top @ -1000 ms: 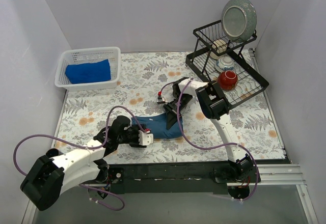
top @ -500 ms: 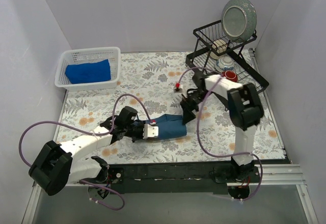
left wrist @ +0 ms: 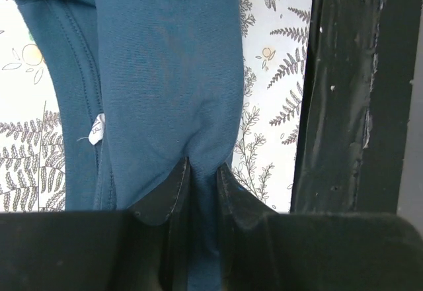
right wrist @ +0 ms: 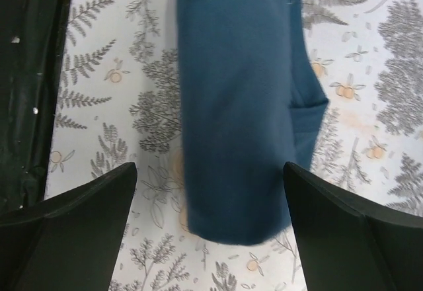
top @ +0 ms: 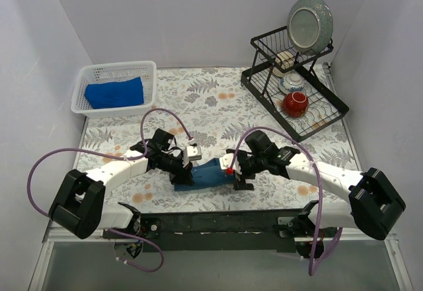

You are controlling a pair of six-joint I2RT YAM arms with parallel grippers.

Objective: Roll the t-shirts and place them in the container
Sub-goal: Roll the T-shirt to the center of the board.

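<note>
Far to the left of the dark teal t-shirt point(top: 210, 172), and well beyond it, you have the white mesh basket point(top: 84, 74) against the left wall. It holds the royal blue t-shirt point(top: 114, 93), folded flat.

Your left gripper point(left wrist: 201, 172) sits at the teal shirt's left end. Its fingers are pinched together on a fold of the cloth, which bunches where they meet. Just left of that fold you can see a stitched seam and a small white tag point(left wrist: 98, 129).

The teal shirt itself is a narrow, thick bundle lying crosswise near the front of the patterned table point(top: 198, 99). It looks smooth along the top, with a rounded right end and a looser layer poking out along one side.

The black front rail point(top: 218, 225) runs close along the shirt's near side, so room there is tight. A broad stretch of table lies on the shirt's far side, towards the basket and the rack.

At the shirt's right end, your right gripper point(right wrist: 210, 168) has its fingers spread wide. They straddle the bundle with a gap on only one side and hold nothing.

Further right and beyond, the black wire dish rack point(top: 317, 122) carries an upright grey-green plate point(top: 309, 24), a red bowl point(top: 295, 104) and a smaller patterned bowl point(top: 293, 81).
</note>
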